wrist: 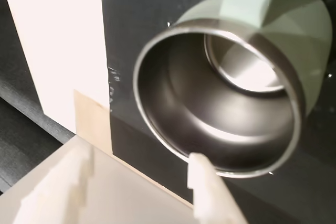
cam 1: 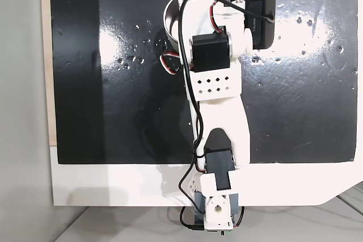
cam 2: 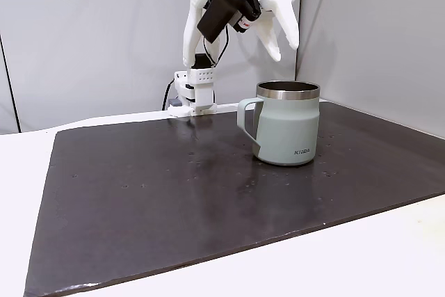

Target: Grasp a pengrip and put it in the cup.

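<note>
The claw (wrist: 142, 182) hangs above the cup (cam 2: 288, 130), near the mat's (cam 2: 139, 199) far edge, fingers apart and holding nothing; the pengrip isn't visible, so whether it's dropped in I cannot tell.
</note>
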Robot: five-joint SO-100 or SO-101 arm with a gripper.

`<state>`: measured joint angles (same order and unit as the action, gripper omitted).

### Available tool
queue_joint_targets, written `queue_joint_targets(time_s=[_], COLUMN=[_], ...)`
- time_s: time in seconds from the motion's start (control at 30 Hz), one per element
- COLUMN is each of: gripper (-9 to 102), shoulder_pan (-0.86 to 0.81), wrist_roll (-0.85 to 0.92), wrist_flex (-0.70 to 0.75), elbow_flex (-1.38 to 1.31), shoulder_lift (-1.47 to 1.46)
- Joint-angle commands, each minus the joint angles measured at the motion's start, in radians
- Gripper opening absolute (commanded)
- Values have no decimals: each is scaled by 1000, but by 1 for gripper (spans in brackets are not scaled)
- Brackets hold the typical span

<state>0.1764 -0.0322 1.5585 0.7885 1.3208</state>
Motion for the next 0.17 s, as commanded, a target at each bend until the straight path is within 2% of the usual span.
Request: queue_joint_targets(time_s=[0.0,0.13], gripper=[23,23], shoulder_pan=[11,14], wrist_roll=[-12,-12], wrist_flex=[14,18], elbow_flex=[-54,-54], shoulder_lift=[43,54])
